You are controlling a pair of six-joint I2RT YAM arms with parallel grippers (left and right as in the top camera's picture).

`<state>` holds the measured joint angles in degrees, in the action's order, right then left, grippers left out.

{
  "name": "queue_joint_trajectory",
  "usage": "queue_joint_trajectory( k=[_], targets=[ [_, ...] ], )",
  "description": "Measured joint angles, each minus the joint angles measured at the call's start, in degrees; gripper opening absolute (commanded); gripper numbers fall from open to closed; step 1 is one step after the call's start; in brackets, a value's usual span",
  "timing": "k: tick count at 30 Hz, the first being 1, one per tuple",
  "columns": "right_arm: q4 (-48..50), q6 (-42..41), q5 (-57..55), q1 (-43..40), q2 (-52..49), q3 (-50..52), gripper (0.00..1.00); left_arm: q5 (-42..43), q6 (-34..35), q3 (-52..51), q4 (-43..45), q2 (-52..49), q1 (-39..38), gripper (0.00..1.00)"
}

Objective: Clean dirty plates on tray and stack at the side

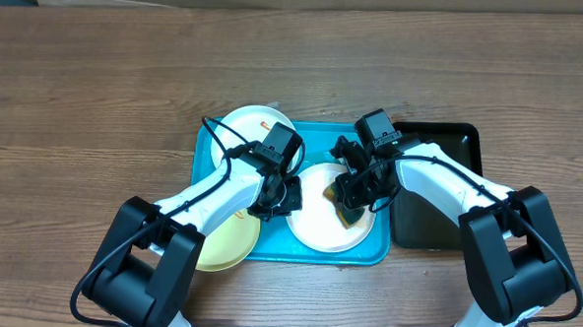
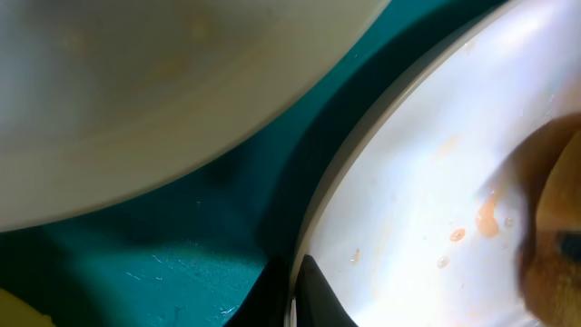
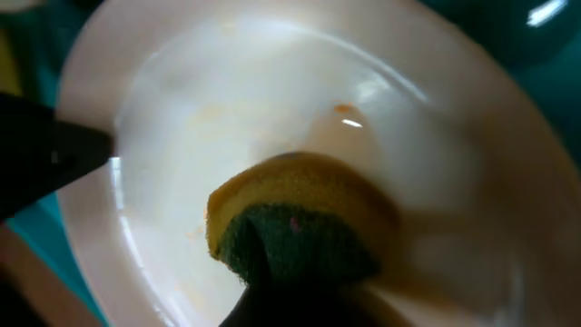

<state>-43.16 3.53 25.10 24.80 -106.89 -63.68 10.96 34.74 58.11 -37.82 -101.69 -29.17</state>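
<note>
1. turquoise-blue rectangular plastic tray (image 1: 317,137) with a raised rim sits mid-table. the round white plate being scrubbed (image 1: 313,224) lies flat in its right half.
2. your left gripper (image 1: 288,195) is clamped on that plate's left rim, and the left wrist view shows its fingertips (image 2: 313,295) closed on the edge. i judge this pins the plate so it cannot slide or spin under the scrubbing.
3. your right gripper (image 1: 351,201) is clenched on a yellow sponge with a dark green scouring face (image 3: 300,218). the sponge is pressed onto the plate's inner surface.
4. small orange-red smears (image 2: 487,218) show just beside the sponge, so you likely have wiping left on this plate.
5. a second round white plate (image 1: 249,122) rests at the tray's far left corner, overhanging the rim. a pale yellow round plate (image 1: 227,244) lies at the near left corner, partly off the tray. i cannot tell whether either is clean.
6. a narrower black tray (image 1: 432,209) stands just beside the turquoise one, under your right arm.
7. everything rests on a brown wood-grain table (image 1: 98,76), which looks flat and matte. almost nothing of the room shows, only a pale strip along the far edge.
</note>
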Motion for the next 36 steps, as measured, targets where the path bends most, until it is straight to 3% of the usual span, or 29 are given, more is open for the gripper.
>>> queue_joint_trajectory(
  k=[7,12,21,32,36],
  targets=[
    [0.3,-0.5,9.1,0.0,-0.1,-3.4,0.04,0.0,0.0,0.0,-0.1,0.0,0.0,0.10],
    [-7.6,-0.5,8.5,-2.3,-0.1,-11.6,0.04,0.0,0.0,0.0,-0.3,0.0,0.0,0.10],
    [-17.2,-3.1,-7.5,-14.8,-0.1,-17.7,0.04,0.0,-0.2,0.0,-0.1,0.0,0.0,0.10],
    [-7.9,-7.6,-20.9,-17.9,-0.2,-7.3,0.04,0.0,-0.2,0.0,0.0,0.0,0.0,0.11],
    [-7.2,-8.6,-24.5,-18.0,-0.2,-6.0,0.15,0.0,-0.2,0.0,0.0,0.0,0.0,0.12]
  ],
)
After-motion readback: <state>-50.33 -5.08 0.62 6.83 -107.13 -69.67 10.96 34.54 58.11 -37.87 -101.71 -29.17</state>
